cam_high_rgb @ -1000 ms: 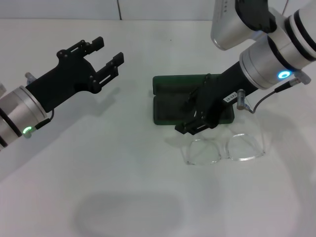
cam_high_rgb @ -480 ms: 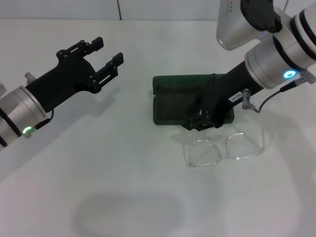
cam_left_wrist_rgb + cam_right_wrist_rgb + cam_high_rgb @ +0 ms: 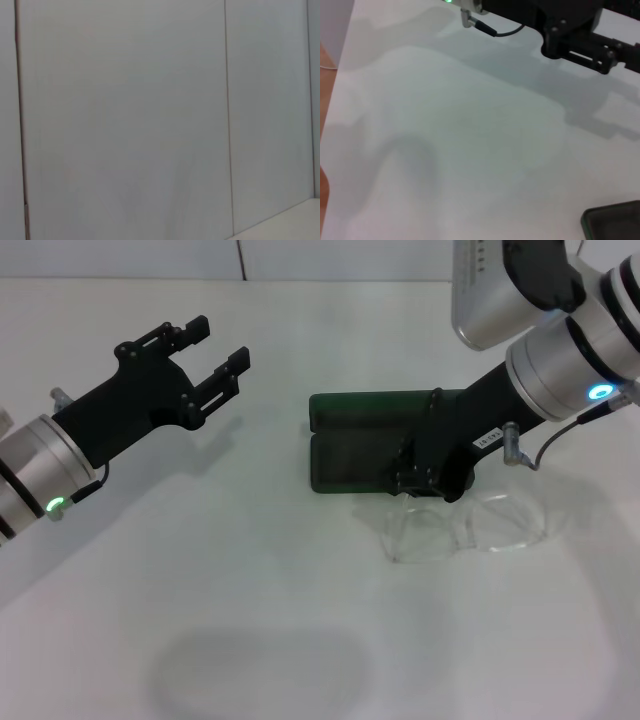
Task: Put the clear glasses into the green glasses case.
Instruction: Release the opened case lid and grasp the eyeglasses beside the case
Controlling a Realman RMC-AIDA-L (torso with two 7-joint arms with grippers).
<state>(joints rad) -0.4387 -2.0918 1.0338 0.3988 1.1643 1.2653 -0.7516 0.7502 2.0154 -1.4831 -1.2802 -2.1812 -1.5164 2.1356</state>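
Nothing is packed yet: the clear glasses (image 3: 470,528) lie on the white table (image 3: 250,620), just near of the open green glasses case (image 3: 350,445). Right gripper (image 3: 425,480) hovers over both, fingers closing. Left gripper (image 3: 205,360) hangs far left, fingers apart.

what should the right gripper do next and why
Probably close on the clear glasses and lift them toward the green case. The right gripper hovers at the glasses' far edge, beside the case's near side; the glasses are still on the table. The left gripper hovers apart.
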